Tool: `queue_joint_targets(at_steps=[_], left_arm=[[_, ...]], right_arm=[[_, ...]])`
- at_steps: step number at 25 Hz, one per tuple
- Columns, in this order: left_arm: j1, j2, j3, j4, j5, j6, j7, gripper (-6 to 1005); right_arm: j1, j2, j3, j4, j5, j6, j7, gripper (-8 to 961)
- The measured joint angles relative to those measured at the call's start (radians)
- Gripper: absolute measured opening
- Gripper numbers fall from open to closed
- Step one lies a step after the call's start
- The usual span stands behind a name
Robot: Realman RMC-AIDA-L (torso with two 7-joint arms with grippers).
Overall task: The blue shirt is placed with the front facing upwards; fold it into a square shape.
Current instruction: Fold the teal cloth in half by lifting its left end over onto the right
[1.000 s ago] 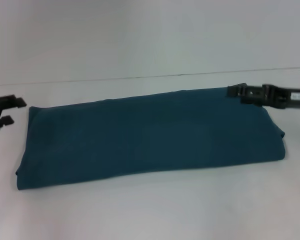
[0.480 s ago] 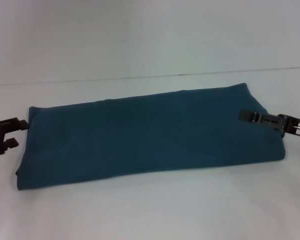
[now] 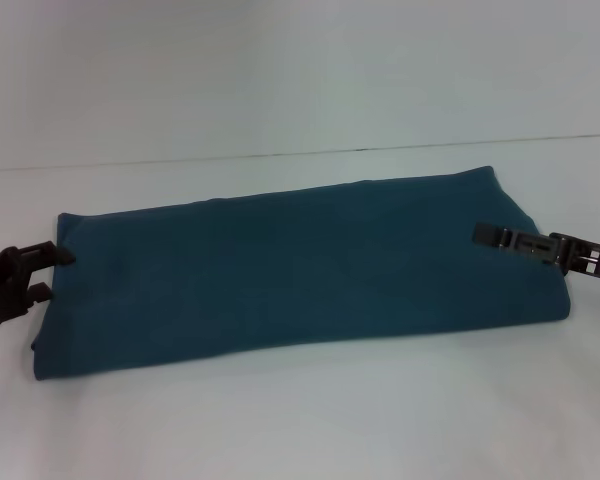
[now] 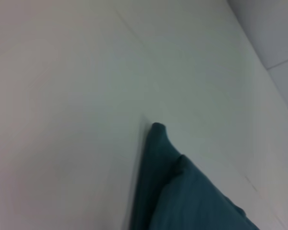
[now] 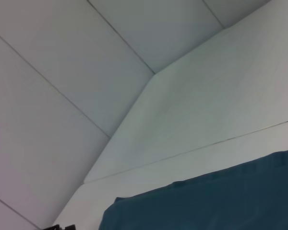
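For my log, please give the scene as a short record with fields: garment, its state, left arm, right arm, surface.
garment: dark teal-blue cotton shirt
state: folded into a long flat band, no lettering visible
left gripper: at the band's left end, jaws open
right gripper: over the band's right end, side-on
surface: white table

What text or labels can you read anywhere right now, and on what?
None legible.
Right gripper: a small white sticker on its body shows dark marks, too blurred to read.
Blue shirt: folded into a long band, no lettering or label showing.
Left gripper: no markings visible.
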Motion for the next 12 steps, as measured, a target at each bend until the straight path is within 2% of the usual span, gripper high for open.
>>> queue_joint_targets(at_steps=[12], left_arm=[[-0.001, -0.020, 0.005, -0.027, 0.002, -0.056, 0.002, 658]], right_arm=[[-0.003, 0.000, 0.000, 0.025, 0.000, 0.004, -0.001, 835]])
